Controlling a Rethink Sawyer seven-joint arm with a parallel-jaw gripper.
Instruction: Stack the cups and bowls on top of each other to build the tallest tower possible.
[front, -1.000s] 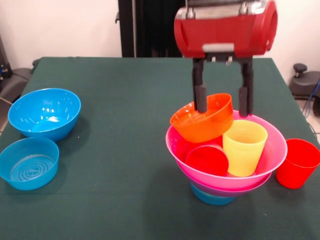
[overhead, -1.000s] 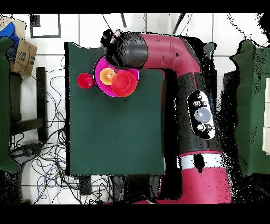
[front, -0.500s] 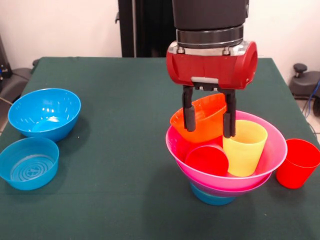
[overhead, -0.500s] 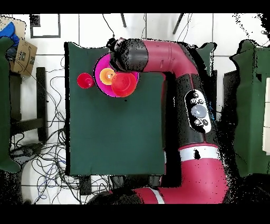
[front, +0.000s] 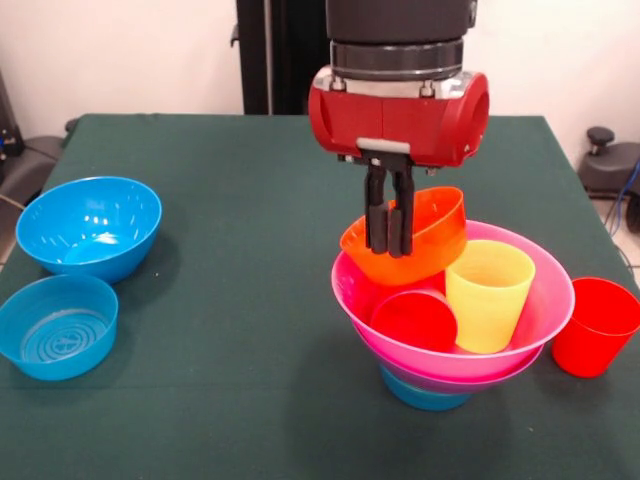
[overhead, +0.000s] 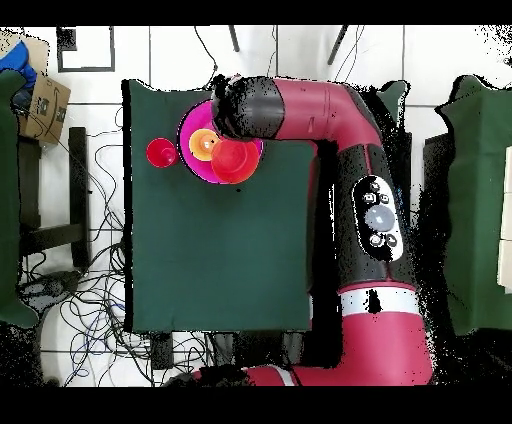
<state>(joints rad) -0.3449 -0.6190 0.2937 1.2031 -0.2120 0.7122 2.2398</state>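
Note:
The tower stands at the front right: a small blue bowl (front: 425, 393) at the base, a purple rim just above it, and the wide pink bowl (front: 553, 300) on top. Inside the pink bowl stand a yellow cup (front: 488, 296), a red cup (front: 414, 321) tipped toward the camera, and the tilted orange bowl (front: 405, 250). My gripper (front: 388, 246) comes down at a slight tilt and is shut in front of the orange bowl's near rim. A second red cup (front: 595, 326) stands on the table right of the tower. The lime green bowl is out of view.
Two blue bowls sit at the left edge, a deep one (front: 90, 226) and a shallower one (front: 57, 326) in front of it. In the overhead view the arm (overhead: 330, 110) covers the table's right side; the pink bowl (overhead: 190, 135) and the loose red cup (overhead: 161, 152) show.
The gripper has shifted left and its fingers, earlier spread wide around the orange bowl and yellow cup, have closed in front of the orange bowl's rim. The orange bowl is tilted as before.

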